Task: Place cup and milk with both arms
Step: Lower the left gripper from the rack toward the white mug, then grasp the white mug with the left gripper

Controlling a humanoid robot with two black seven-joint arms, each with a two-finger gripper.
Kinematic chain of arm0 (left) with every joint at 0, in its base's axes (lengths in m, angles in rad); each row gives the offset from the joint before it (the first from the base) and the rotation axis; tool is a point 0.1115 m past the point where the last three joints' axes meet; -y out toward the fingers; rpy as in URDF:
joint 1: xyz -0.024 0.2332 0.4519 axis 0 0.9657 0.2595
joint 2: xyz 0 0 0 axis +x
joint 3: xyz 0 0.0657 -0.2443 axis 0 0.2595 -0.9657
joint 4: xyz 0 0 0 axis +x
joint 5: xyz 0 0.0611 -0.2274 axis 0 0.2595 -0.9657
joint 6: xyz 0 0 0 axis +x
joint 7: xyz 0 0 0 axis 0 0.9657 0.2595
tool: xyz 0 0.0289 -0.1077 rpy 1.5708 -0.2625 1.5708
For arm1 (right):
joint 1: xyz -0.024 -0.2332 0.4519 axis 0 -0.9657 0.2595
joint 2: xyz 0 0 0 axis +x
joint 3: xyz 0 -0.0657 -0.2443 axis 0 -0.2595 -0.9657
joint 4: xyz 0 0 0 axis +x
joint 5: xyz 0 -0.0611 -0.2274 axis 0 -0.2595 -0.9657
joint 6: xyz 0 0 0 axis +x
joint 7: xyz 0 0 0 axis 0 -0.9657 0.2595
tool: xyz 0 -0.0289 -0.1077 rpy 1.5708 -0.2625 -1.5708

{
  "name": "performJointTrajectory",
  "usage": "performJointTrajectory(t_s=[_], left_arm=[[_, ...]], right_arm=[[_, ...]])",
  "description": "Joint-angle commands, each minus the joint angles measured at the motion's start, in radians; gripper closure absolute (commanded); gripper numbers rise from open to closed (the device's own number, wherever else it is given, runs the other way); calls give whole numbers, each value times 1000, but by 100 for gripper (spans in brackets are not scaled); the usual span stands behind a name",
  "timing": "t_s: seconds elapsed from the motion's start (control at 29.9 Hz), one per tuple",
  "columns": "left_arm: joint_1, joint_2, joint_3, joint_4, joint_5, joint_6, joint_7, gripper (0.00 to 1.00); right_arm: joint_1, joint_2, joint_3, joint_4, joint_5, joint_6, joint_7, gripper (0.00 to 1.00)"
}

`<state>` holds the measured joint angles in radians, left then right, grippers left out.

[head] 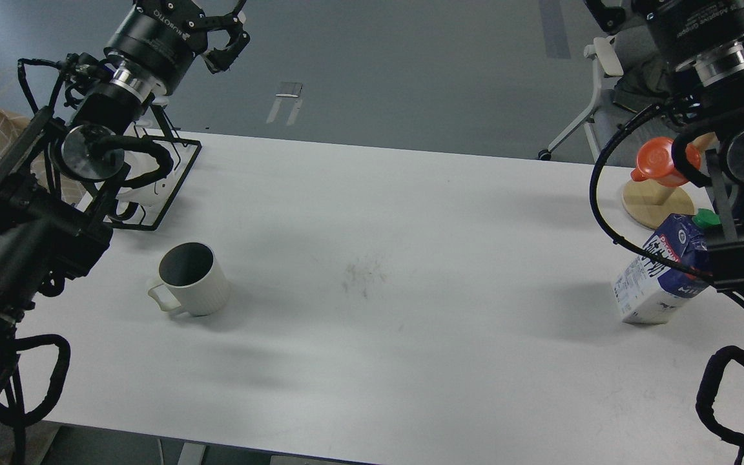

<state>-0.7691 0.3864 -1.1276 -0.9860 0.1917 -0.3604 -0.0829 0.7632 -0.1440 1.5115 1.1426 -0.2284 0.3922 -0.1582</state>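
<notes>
The cup (192, 279), pale and ribbed with a dark inside, stands upright on the left part of the white table (411, 310), its handle toward the near left. The milk (659, 274), a blue and white carton with a green cap, stands near the right edge, partly behind my right arm's cable. My left gripper (237, 32) hangs open and empty high above the table's back left corner, far from the cup. My right gripper's body (701, 26) is at the top right above the milk, with its fingertips cut off by the frame edge.
A black wire rack (175, 174) holding something white sits at the back left corner behind my left arm. An orange mug (659, 160) rests on a round wooden stand (653, 205) just behind the milk. A white chair (595, 84) stands beyond the table.
</notes>
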Motion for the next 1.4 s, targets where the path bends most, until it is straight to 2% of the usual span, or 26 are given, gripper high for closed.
performJointTrajectory(t_s=[0.0, 0.37, 0.67, 0.84, 1.0, 1.14, 1.2, 1.27, 1.37], left_arm=[[-1, 0, 2, 0, 8, 1, -1, 2], [-16, -4, -1, 3, 92, 20, -11, 2], [-110, 2, 2, 47, 110, 47, -15, 2], [-93, 23, 8, 24, 129, 60, -14, 2], [-13, 156, 63, -52, 127, 63, -15, 2], [98, 241, 37, -164, 123, 64, -20, 2], [236, 333, 5, -279, 117, 64, -26, 2], [347, 379, -32, -337, 121, 54, -47, 2], [456, 440, -70, -413, 130, 52, -70, 2]], right_arm=[[-16, -2, 2, 11, 0, -7, -6, 0], [-76, -6, 4, 58, 0, -6, -4, 0], [-77, -20, 6, 72, 0, -1, -3, 0], [-79, -22, 7, 74, 0, 5, -1, 0], [-82, -43, 9, 65, -3, 2, 9, 0], [-85, -46, 21, 72, -2, 1, 9, 0], [-87, -46, 48, 74, -2, -3, 9, 0], [-91, -48, 61, 72, -2, -4, 9, 0], [-104, -54, 65, 74, -2, -4, 9, 0]])
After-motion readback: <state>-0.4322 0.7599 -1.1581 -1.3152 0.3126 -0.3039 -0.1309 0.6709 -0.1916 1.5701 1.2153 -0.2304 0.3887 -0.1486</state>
